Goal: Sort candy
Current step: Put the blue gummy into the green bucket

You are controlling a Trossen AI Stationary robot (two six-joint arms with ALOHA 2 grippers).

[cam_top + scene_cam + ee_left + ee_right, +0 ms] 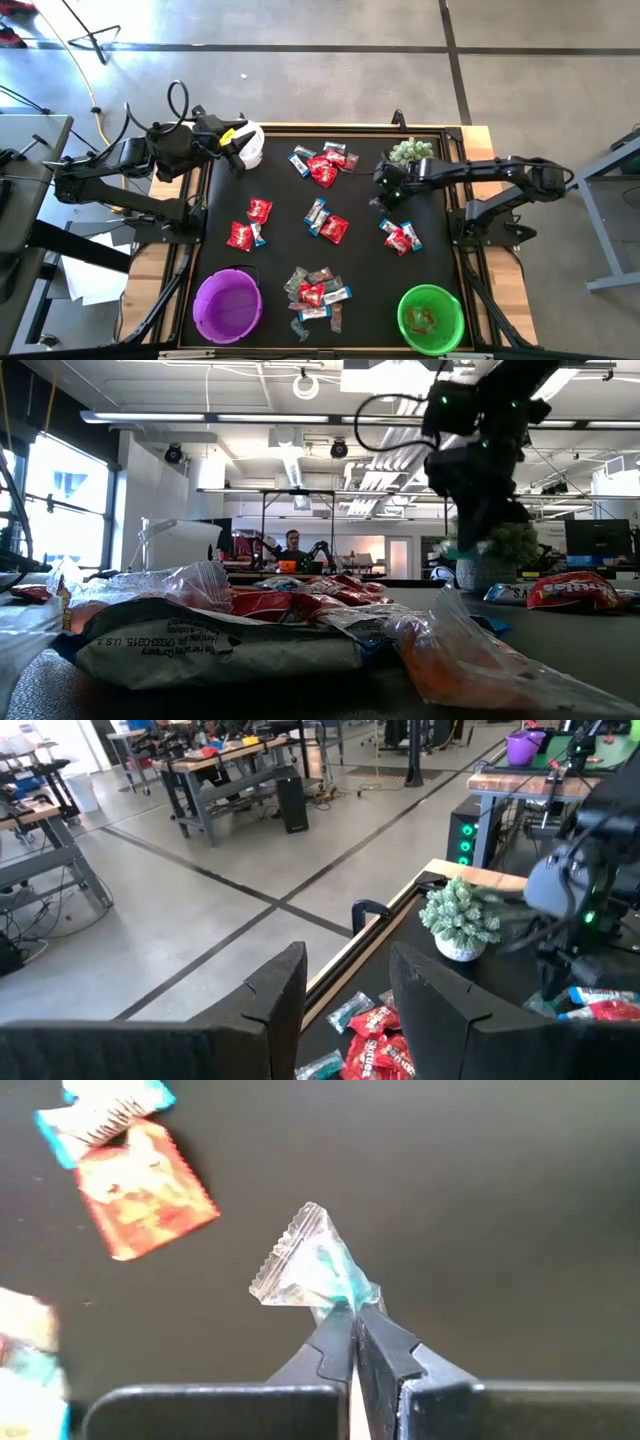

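The right gripper (352, 1320) has its fingers pressed together on the corner of a clear-wrapped greenish sweet (310, 1265) — pinched at the end away from the free crimped edge, probably so the thin packet lifts cleanly off the black mat (280, 200). In the overhead picture that gripper (383, 192) sits at about three o'clock on the table, just below the spiky plant (410, 152). More candy (325, 167) lies scattered toward twelve and six o'clock, with the green bowl (431, 318) at five and the purple bowl (228, 304) at seven — likely sorting targets. The left gripper (236, 148) waits at ten o'clock, fingers spread, holding nothing.
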